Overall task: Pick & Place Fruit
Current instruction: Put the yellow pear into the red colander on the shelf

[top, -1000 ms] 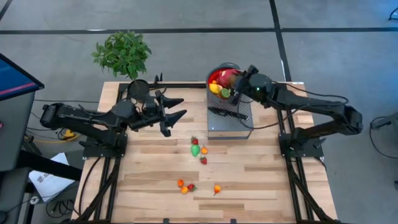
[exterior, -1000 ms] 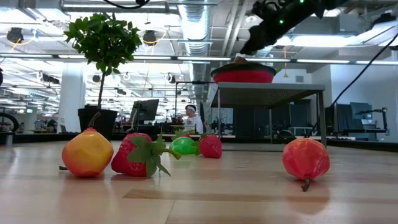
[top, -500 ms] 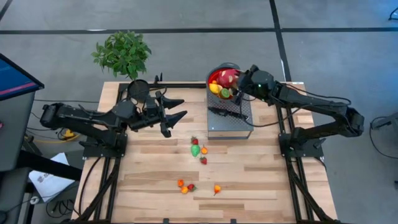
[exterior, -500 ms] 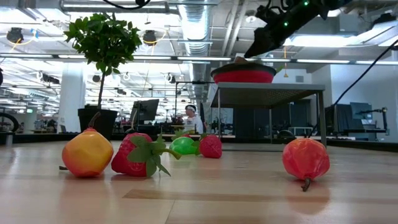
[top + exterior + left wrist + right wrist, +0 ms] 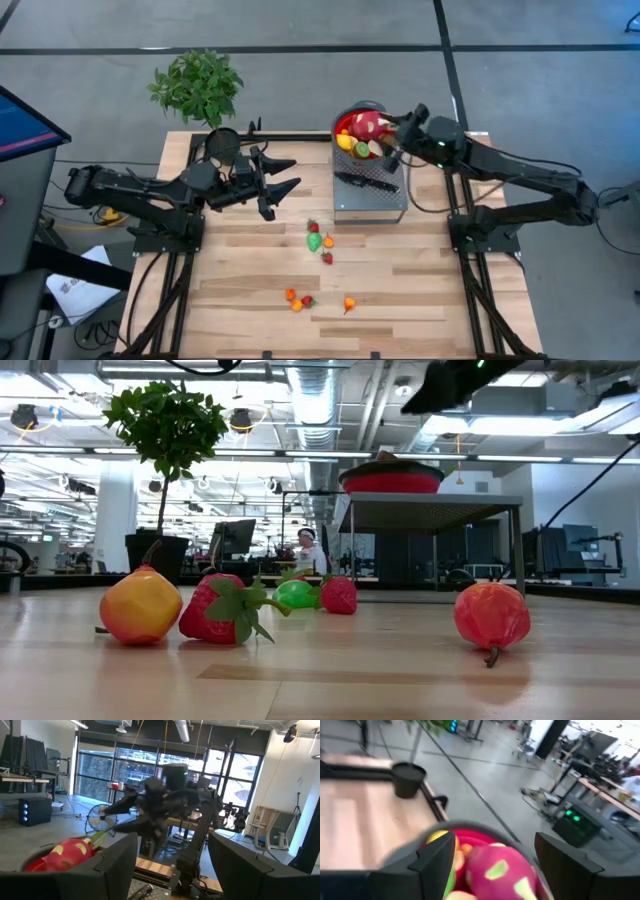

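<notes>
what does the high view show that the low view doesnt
Only the high view shows both arms whole: the left gripper hovering over the bare table near the potted plant, the right gripper open beside the red bowl, the dragon fruit and other fruit inside the bowl, and a knife on the grey stand.

Only the low view shows the room behind the table, with a person far off.

Both show the bowl on its stand and loose fruit on the table, such as the green fruit.
</notes>
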`<state>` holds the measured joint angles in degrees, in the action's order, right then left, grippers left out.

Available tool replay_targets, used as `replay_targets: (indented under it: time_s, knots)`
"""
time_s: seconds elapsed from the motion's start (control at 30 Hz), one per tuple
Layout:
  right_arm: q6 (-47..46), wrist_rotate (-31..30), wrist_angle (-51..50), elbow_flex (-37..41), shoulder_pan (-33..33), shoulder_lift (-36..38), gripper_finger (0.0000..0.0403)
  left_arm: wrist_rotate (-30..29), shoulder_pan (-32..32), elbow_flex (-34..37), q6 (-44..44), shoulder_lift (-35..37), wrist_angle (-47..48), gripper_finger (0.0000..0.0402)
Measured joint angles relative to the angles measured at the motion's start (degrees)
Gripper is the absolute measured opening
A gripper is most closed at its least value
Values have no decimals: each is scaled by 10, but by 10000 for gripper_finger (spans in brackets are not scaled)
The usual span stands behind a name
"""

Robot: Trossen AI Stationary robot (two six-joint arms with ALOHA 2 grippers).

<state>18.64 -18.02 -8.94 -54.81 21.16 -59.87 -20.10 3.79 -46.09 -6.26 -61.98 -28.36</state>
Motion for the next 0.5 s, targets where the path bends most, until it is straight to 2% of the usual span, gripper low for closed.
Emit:
replay_targets:
  time_s: [0.3,0.5]
  knots:
    - [-88,0,-81,0,-114,78,239,0,0,0,0,0,1,237]
    - [-123,0,-108,0,-195,85,192,0,15,0,18,0,14,237]
